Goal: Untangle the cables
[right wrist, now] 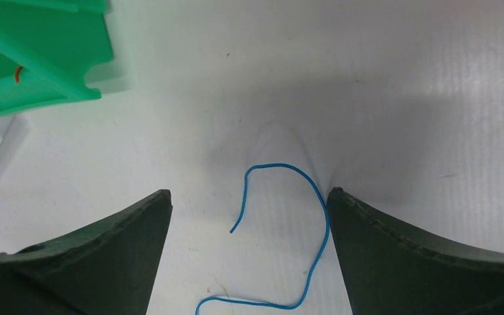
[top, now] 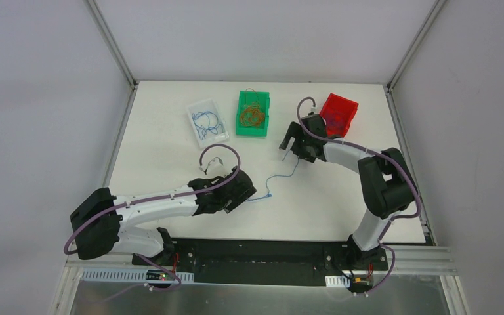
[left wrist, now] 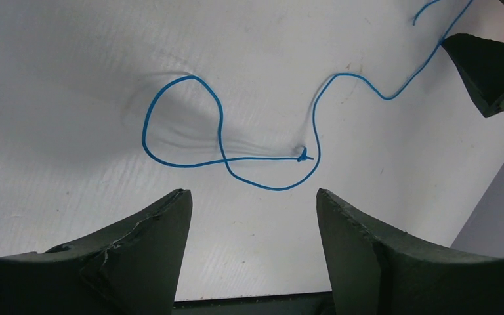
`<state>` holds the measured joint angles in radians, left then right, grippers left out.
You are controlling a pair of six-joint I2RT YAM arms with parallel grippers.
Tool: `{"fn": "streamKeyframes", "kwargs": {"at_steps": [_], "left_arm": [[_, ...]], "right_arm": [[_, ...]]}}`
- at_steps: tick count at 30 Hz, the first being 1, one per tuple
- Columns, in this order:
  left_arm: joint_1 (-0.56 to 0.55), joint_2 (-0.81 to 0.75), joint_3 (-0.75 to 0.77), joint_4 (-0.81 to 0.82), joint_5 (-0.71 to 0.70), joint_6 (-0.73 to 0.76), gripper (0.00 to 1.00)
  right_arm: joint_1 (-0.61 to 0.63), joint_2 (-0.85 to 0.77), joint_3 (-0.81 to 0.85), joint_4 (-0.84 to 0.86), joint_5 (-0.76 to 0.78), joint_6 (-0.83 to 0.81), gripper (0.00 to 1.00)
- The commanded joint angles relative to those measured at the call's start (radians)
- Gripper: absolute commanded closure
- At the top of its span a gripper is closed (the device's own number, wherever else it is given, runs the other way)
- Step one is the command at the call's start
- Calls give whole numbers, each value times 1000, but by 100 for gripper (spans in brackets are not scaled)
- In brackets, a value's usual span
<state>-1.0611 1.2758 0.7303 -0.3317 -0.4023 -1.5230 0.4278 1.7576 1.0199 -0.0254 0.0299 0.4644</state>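
One thin blue cable (top: 282, 176) lies loose on the white table between my two grippers. In the left wrist view it forms a loop (left wrist: 170, 105) and crosses itself beside a small knot (left wrist: 304, 155), just ahead of my left gripper (left wrist: 252, 193). That gripper (top: 248, 192) is open with nothing between its fingers. The cable's free end (right wrist: 327, 230) curls on the table between the fingers of my right gripper (right wrist: 249, 191), with the cable's bend close to the right finger. The right gripper (top: 289, 147) is open and grips nothing.
At the back stand a white tray (top: 199, 106) with blue strands, a green bin (top: 253, 130) with an orange-red tangle, and a red bin (top: 338, 113) behind the right wrist. The green bin's corner (right wrist: 39, 59) shows in the right wrist view.
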Motion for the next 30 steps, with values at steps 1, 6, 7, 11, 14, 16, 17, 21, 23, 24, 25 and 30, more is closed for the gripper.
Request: {"fn": "streamKeyframes", "kwargs": {"at_steps": [1, 6, 7, 11, 14, 16, 17, 21, 23, 24, 25, 30], "left_arm": [[-3, 6, -32, 86, -21, -67, 34], [31, 16, -52, 100, -15, -65, 43], [39, 15, -52, 99, -13, -57, 41], [53, -21, -48, 83, -18, -4, 19], [56, -57, -31, 17, -32, 25, 11], [55, -75, -11, -58, -25, 47, 5], [56, -82, -1, -90, -17, 52, 3], [56, -100, 19, -200, 30, 57, 1], [55, -107, 14, -222, 52, 53, 1], [54, -110, 8, -228, 61, 44, 1], [50, -112, 1, -230, 68, 26, 1], [11, -40, 14, -227, 74, -26, 1]], "right_arm": [[32, 26, -17, -10, -127, 30, 10], [77, 36, -88, 155, -371, 105, 16], [86, 41, -98, 198, -423, 124, 18], [116, 67, -95, 268, -546, 145, 20], [119, 61, -90, 270, -561, 145, 21], [119, 50, -92, 256, -549, 137, 21], [119, 45, -92, 247, -542, 131, 21], [120, 42, -89, 236, -536, 130, 20], [119, 41, -88, 236, -537, 132, 20], [120, 40, -89, 235, -535, 132, 20], [118, 40, -89, 235, -535, 133, 20], [120, 46, -80, 215, -529, 133, 17]]}}
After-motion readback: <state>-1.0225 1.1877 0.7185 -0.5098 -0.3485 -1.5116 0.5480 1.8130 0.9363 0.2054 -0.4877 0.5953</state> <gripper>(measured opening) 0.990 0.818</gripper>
